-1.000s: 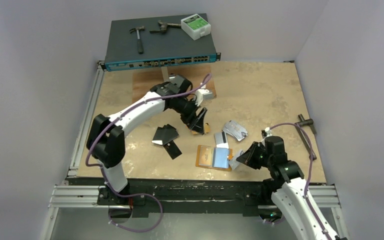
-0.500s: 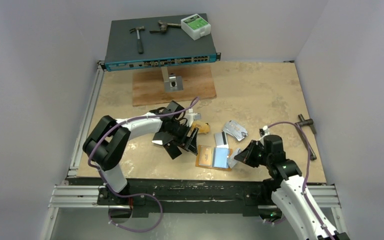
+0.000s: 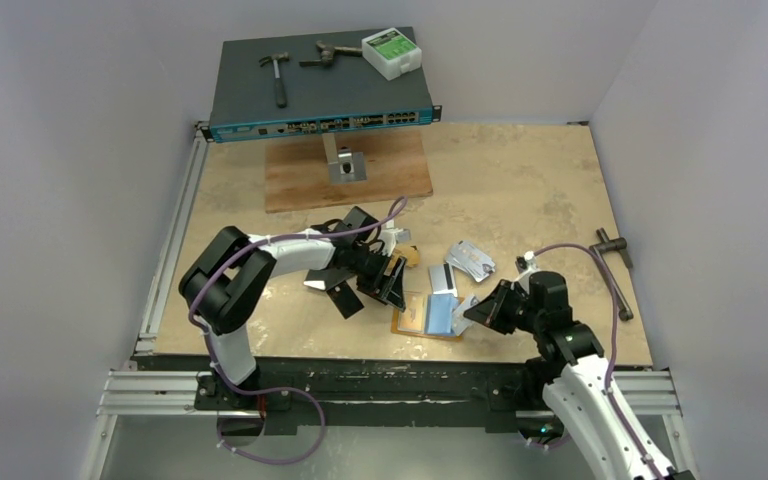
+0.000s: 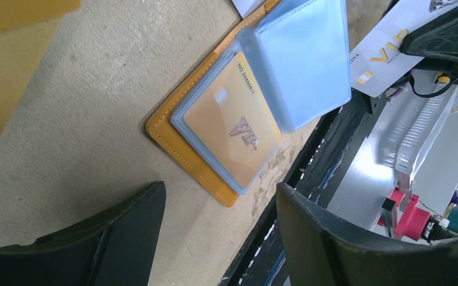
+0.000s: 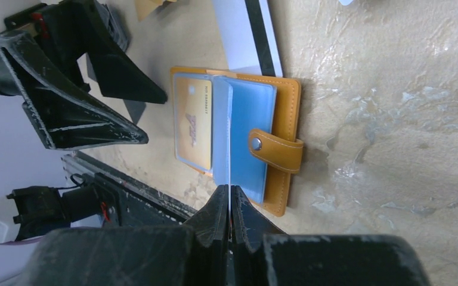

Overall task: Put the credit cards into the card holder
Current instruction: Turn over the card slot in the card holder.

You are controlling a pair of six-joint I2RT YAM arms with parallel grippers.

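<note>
The orange card holder [image 3: 412, 318] lies open near the table's front edge, with an orange-gold card [image 4: 226, 119] in a clear sleeve and blue sleeves [image 4: 301, 65] raised. My right gripper [image 5: 229, 193] is shut on a white credit card [image 4: 387, 47], seen edge-on over the blue sleeves beside the snap tab [image 5: 277, 149]. My left gripper [image 4: 217, 196] stands open just left of the holder, nothing between its fingers. Black cards [image 3: 335, 285], a striped white card [image 3: 442, 277], silvery cards [image 3: 470, 260] and an orange-gold card [image 3: 407, 257] lie around.
A network switch [image 3: 320, 95] at the back carries a hammer, tools and a white box. In front of it is a wooden board [image 3: 350, 175] with a metal bracket. A dark metal tool [image 3: 604, 247] lies at the right edge. The black front rail [image 4: 310, 179] runs close to the holder.
My left arm has swung back from the middle of the table and come down beside the card holder, still open. The right gripper has edged left with its card toward the holder.
</note>
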